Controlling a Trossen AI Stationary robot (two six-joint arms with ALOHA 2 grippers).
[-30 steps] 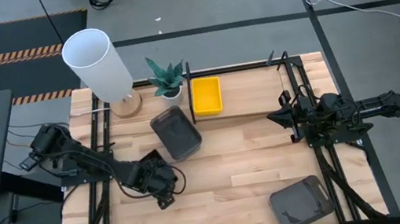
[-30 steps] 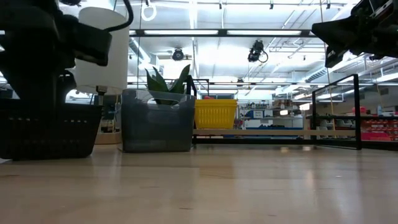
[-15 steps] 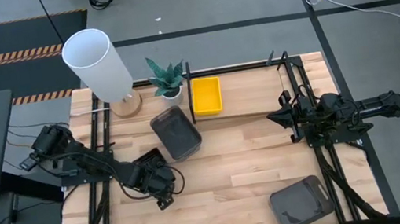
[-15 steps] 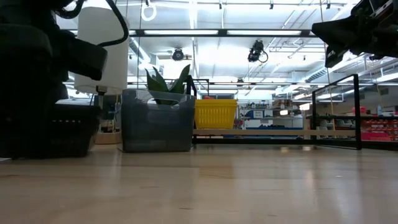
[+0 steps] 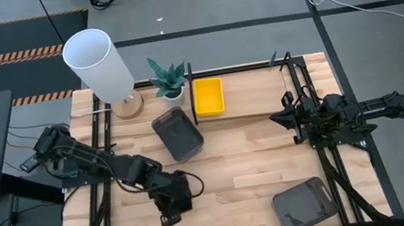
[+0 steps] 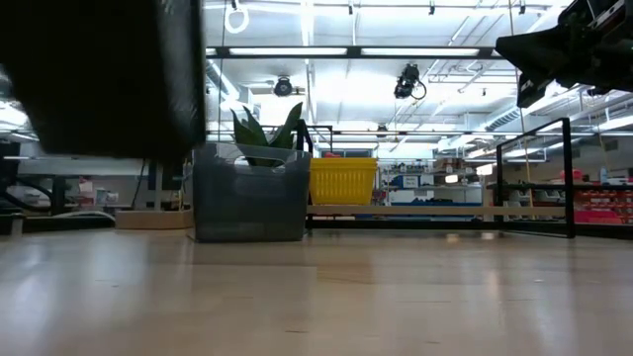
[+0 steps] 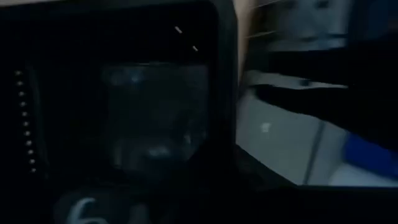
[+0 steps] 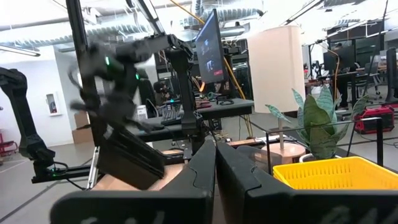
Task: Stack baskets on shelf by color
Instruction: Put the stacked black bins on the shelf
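A black basket (image 6: 99,79) hangs above the table's near left part with my left gripper (image 5: 173,201) shut on it; the right wrist view shows this basket (image 8: 127,163) tilted below the arm. A yellow basket (image 5: 208,97) stands on the shelf (image 5: 264,96) at its left end. One smoky grey basket (image 5: 178,134) stands on the table in front of the shelf's left end. Another grey basket (image 5: 304,203) lies near the front right corner. My right gripper (image 5: 277,118) waits shut above the shelf's right part. My left gripper comes at the black basket from above, and its inside (image 7: 124,93) fills the left wrist view. The arm and the dark basket hide which part of the wall the fingers have. The basket hangs tilted, lifted clear of the table (image 6: 316,297).
A white cylinder lamp (image 5: 98,60) and a small potted plant (image 5: 169,78) stand at the far left of the table. Black frame rods (image 5: 293,75) rise around the shelf. Bare tabletop (image 5: 236,180) lies between the two grey baskets.
My left gripper has taken the black basket up from the table and gone toward the near edge and a little to the right. The basket, which stood flat on the table, now hangs tilted and clear of it.
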